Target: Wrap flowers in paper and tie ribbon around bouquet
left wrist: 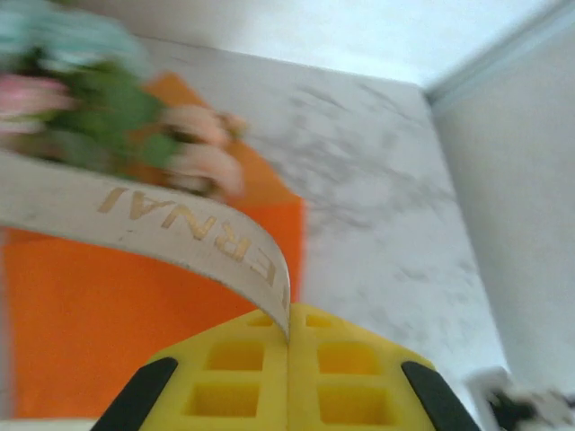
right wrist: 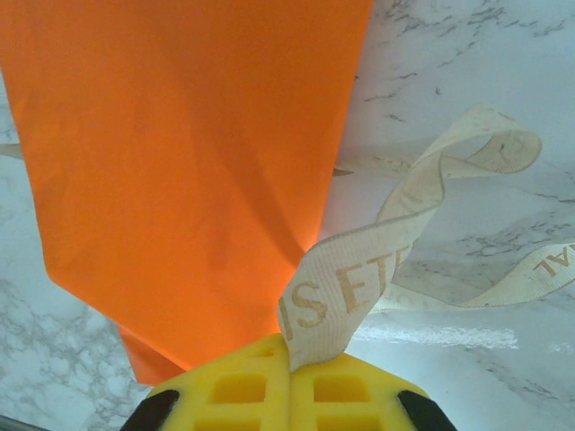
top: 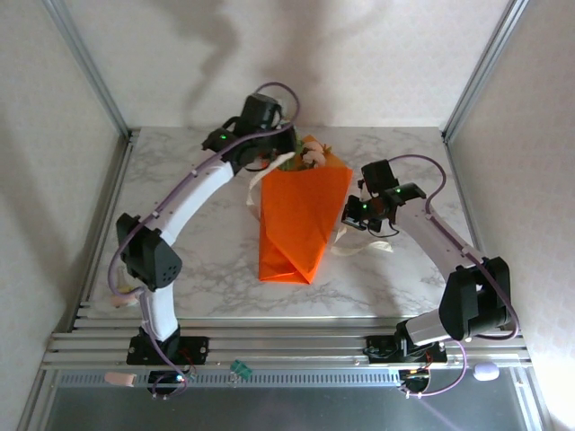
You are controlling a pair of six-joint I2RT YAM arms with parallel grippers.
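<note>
The bouquet (top: 301, 224) lies mid-table, an orange paper cone with its point toward me. Pink and green flowers (top: 307, 154) stick out of its wide far end. My left gripper (top: 262, 163) hovers at that end, left of the blooms. In the left wrist view it (left wrist: 289, 328) is shut on the cream ribbon (left wrist: 135, 211), which runs across the paper (left wrist: 108, 314) below the flowers (left wrist: 108, 117). My right gripper (top: 355, 215) sits by the cone's right edge. Seen from the right wrist, it (right wrist: 292, 355) is shut on another stretch of ribbon (right wrist: 359, 269) beside the paper (right wrist: 180, 162).
Loose ribbon loops (top: 364, 247) lie on the marble table (top: 207, 260) right of the cone. Metal frame posts (top: 90, 67) and pale walls close in the sides and back. An aluminium rail (top: 287, 346) runs along the near edge.
</note>
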